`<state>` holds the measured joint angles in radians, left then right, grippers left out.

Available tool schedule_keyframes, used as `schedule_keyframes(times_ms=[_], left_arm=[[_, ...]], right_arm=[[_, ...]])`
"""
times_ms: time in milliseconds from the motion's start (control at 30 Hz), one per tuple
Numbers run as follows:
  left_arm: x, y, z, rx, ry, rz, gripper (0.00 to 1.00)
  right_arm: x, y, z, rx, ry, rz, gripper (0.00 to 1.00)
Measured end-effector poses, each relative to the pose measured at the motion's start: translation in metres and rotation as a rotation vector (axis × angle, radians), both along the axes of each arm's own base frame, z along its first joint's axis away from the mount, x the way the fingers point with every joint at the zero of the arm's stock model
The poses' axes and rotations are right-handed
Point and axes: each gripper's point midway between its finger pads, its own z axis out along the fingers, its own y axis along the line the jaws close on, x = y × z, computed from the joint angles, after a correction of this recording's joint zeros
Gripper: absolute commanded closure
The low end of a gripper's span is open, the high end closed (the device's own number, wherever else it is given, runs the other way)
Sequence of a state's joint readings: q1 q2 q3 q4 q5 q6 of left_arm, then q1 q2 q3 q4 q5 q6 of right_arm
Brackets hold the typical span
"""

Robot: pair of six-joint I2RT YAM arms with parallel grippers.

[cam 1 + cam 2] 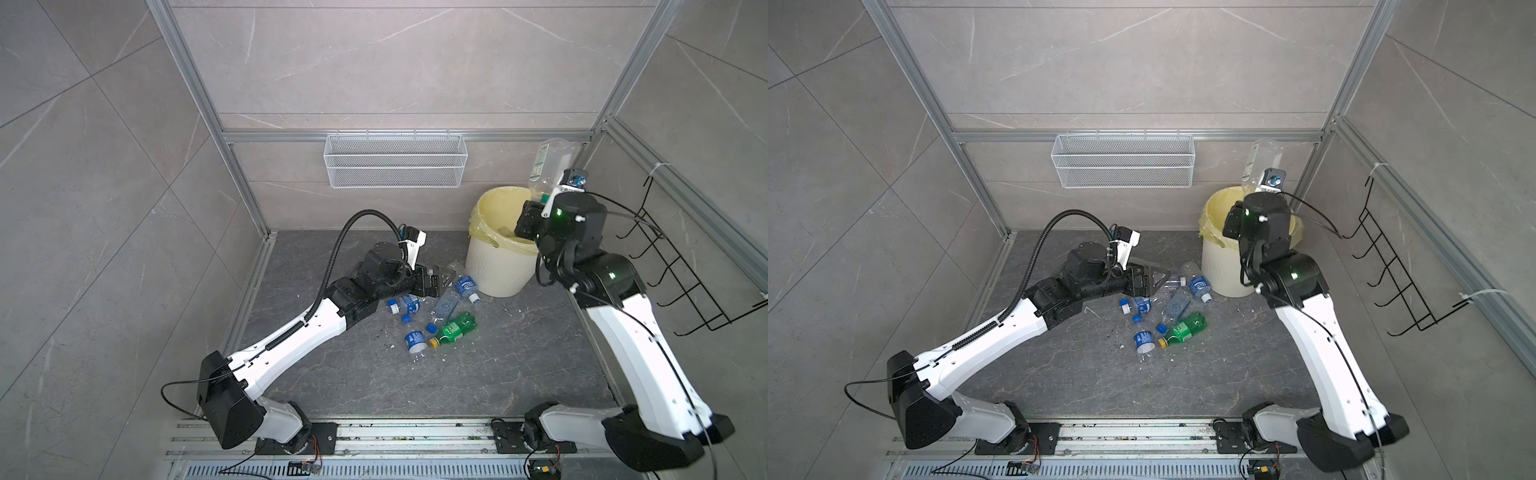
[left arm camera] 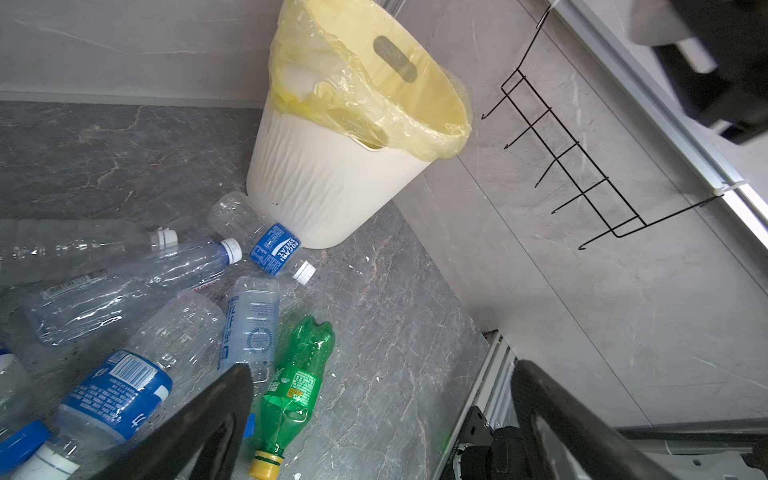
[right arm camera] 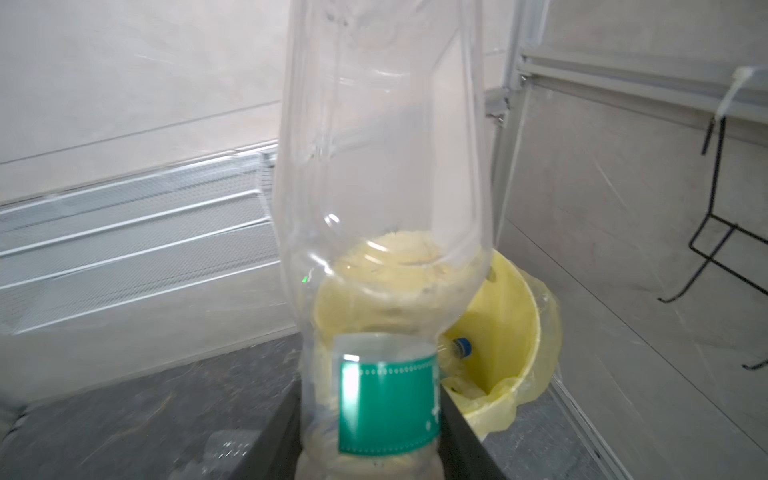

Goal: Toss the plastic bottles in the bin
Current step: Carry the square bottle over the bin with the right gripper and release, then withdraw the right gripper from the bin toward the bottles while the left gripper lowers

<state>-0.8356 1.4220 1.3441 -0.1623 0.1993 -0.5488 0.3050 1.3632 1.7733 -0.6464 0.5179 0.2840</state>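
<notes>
Several plastic bottles lie in a heap on the dark floor left of the bin [image 1: 494,266]: a green one with a yellow cap [image 1: 455,328] [image 2: 299,382], a blue-labelled one [image 1: 465,286] [image 2: 274,249] against the bin's wall [image 2: 324,187], and clear ones. My left gripper [image 1: 440,276] [image 2: 380,374] hangs open high over the heap, holding nothing. My right gripper [image 1: 538,199] [image 3: 374,436] is shut on a large clear bottle with a green label [image 1: 550,166] [image 3: 382,208], which stands up above the bin's rim. A blue-capped bottle [image 3: 457,347] lies inside the bin [image 3: 511,332].
A white wire mesh basket [image 1: 395,160] hangs on the back wall. A black wire rack [image 1: 685,266] sticks out from the right wall close to my right arm. Aluminium frame posts stand at the corners, and a rail [image 1: 374,440] runs along the front edge.
</notes>
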Motion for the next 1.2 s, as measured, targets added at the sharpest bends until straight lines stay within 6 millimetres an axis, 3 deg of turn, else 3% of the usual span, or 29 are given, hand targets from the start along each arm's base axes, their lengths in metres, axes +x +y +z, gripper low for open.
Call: schedule_keyframes(times_ms=[100, 167, 233, 367, 533, 833, 1033, 1200], left_arm=[[0.002, 0.002, -0.004, 0.012, -0.001, 0.013, 0.00], [0.002, 0.003, -0.010, 0.023, 0.007, 0.014, 0.00], [0.001, 0.004, -0.020, 0.042, 0.020, 0.015, 0.00], [0.000, 0.007, -0.036, 0.074, 0.044, 0.023, 0.00], [0.002, 0.009, -0.041, 0.086, 0.047, 0.037, 0.00], [0.010, 0.018, -0.053, 0.134, 0.064, 0.092, 0.00], [0.039, 0.052, -0.072, 0.157, 0.130, 0.216, 0.00], [0.075, 0.092, -0.109, 0.200, 0.229, 0.349, 0.00]], right_arm=[[0.044, -0.025, -0.054, 0.020, 0.152, -0.064, 0.23], [0.055, -0.027, -0.084, 0.032, 0.235, -0.062, 0.09], [0.054, -0.022, -0.096, 0.041, 0.277, -0.038, 0.01], [0.042, -0.015, -0.079, 0.067, 0.239, 0.006, 0.00], [0.020, -0.013, -0.062, 0.093, 0.193, 0.041, 0.00], [0.008, 0.003, -0.085, 0.126, 0.225, 0.125, 0.00], [-0.009, 0.044, -0.095, 0.128, 0.233, 0.255, 0.00], [-0.026, 0.096, -0.110, 0.102, 0.235, 0.396, 0.00]])
